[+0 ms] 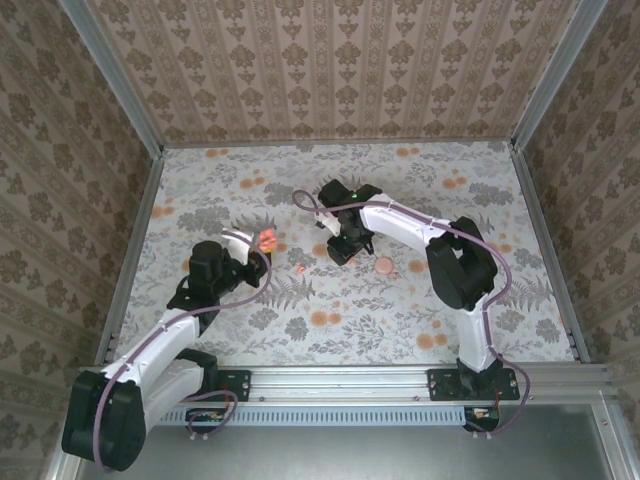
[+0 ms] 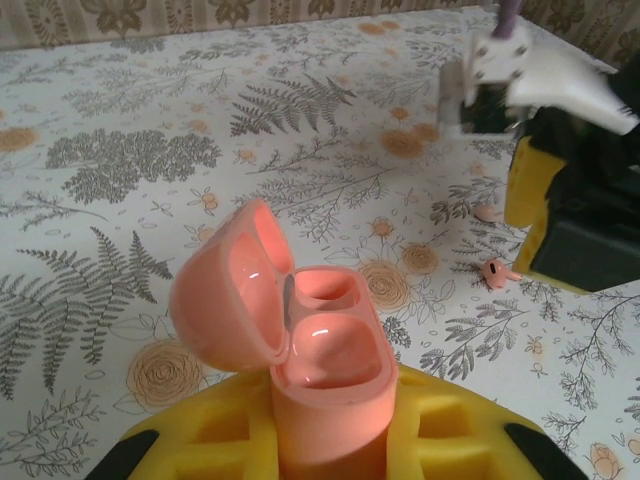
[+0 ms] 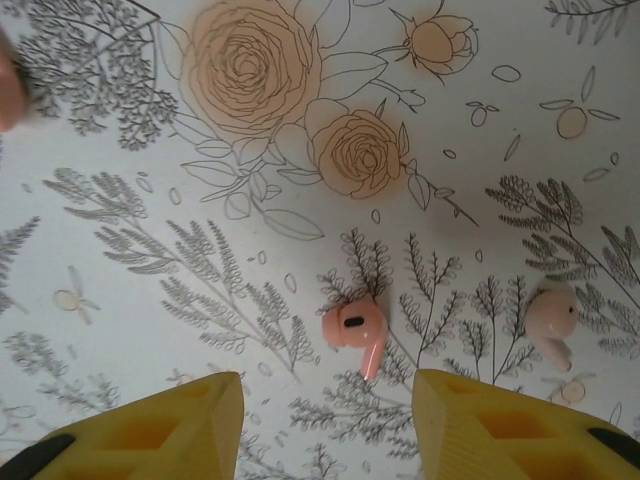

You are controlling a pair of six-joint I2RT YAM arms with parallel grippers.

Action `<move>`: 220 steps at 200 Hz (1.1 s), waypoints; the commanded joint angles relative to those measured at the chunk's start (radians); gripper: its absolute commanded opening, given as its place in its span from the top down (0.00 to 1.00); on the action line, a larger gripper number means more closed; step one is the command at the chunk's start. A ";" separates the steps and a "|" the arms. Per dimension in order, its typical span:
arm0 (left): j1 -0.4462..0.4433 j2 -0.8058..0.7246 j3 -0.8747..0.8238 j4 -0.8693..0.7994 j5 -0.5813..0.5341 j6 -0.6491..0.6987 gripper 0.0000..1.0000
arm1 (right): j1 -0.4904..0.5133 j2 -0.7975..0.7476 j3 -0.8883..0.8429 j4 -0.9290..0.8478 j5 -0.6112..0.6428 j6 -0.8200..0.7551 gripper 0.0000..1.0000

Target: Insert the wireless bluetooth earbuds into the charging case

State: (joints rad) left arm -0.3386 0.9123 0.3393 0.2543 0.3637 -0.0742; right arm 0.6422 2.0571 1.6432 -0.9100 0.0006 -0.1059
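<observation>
My left gripper (image 1: pixel 264 241) is shut on the salmon charging case (image 2: pixel 325 375), which it holds upright with the lid (image 2: pixel 225 290) hinged open to the left. Both wells look empty. One pink earbud (image 3: pixel 357 328) lies on the floral table just ahead of my right gripper (image 3: pixel 325 405), in line with the gap between its open yellow fingers (image 3: pixel 500 425). A paler second earbud (image 3: pixel 551 318) lies to its right. In the left wrist view an earbud (image 2: pixel 497 270) lies on the table beside the right gripper's finger (image 2: pixel 525 200). The top view shows an earbud (image 1: pixel 300 268) between the two grippers.
A pale pink round disc (image 1: pixel 386 266) lies on the table just right of my right gripper (image 1: pixel 343 250). Patterned walls with metal rails (image 1: pixel 130 100) enclose the floral table (image 1: pixel 330 320) on three sides. A blurred pink shape (image 3: pixel 6 90) sits at the right wrist view's left edge.
</observation>
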 commanded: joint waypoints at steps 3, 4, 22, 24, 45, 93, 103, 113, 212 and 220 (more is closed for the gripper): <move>0.006 -0.030 -0.002 0.019 0.017 0.033 0.88 | -0.006 0.052 0.054 -0.076 0.025 -0.057 0.52; 0.006 -0.030 -0.002 0.019 0.016 0.033 0.88 | -0.007 0.053 0.055 -0.077 0.025 -0.058 0.52; 0.006 -0.035 0.000 0.017 0.014 0.038 0.88 | -0.010 0.085 0.068 -0.081 0.030 -0.067 0.52; 0.006 -0.034 0.001 0.018 0.014 0.039 0.88 | -0.011 0.089 0.069 -0.082 0.031 -0.068 0.52; 0.006 -0.035 0.002 0.016 0.017 0.041 0.88 | -0.018 0.115 0.082 -0.085 0.036 -0.076 0.54; 0.006 -0.036 0.003 0.016 0.015 0.042 0.88 | -0.024 0.145 0.093 -0.090 0.019 -0.084 0.56; 0.006 -0.036 0.003 0.015 0.015 0.042 0.88 | -0.025 0.150 0.093 -0.089 0.022 -0.083 0.56; 0.005 -0.036 0.003 0.016 0.017 0.042 0.88 | -0.027 0.156 0.095 -0.089 0.025 -0.085 0.57; 0.006 -0.029 0.004 0.022 0.026 0.041 0.88 | -0.035 0.186 0.103 -0.109 0.015 -0.084 0.70; 0.004 -0.027 0.004 0.022 0.027 0.041 0.88 | -0.035 0.185 0.101 -0.109 0.016 -0.082 0.71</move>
State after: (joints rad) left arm -0.3386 0.8898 0.3393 0.2543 0.3706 -0.0513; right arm 0.6109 2.2143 1.7283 -0.9714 0.0135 -0.1822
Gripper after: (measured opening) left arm 0.196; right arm 0.335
